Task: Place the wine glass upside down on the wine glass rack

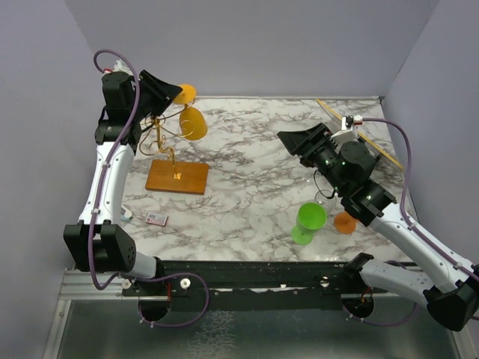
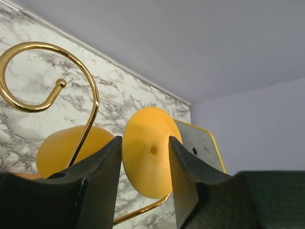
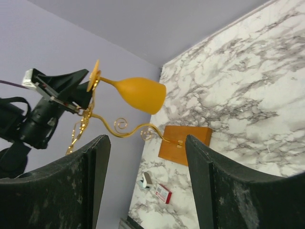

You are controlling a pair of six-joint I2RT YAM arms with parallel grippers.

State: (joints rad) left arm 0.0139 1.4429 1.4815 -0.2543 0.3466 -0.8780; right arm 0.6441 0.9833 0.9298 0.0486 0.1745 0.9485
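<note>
The orange wine glass (image 1: pixel 193 123) hangs upside down, tilted, from a curled arm of the gold wire wine glass rack (image 1: pixel 177 177), its foot uppermost. My left gripper (image 1: pixel 174 91) is at that foot. In the left wrist view the foot disc (image 2: pixel 145 157) shows between the parted jaws of the left gripper (image 2: pixel 144 139), the bowl (image 2: pixel 62 148) behind a gold spiral (image 2: pixel 90 95). My right gripper (image 1: pixel 288 140) hovers open and holds nothing over mid-table. Its wrist view looks past the right gripper (image 3: pixel 147 138) at the glass (image 3: pixel 140 94) and the rack's wooden base (image 3: pixel 185 143).
A green wine glass (image 1: pixel 309 222) and a small orange cup (image 1: pixel 344 222) stand near the right arm's elbow. A small red-and-white box (image 1: pixel 156 219) lies at front left. A yellow-edged board (image 1: pixel 367 138) rests at the back right wall.
</note>
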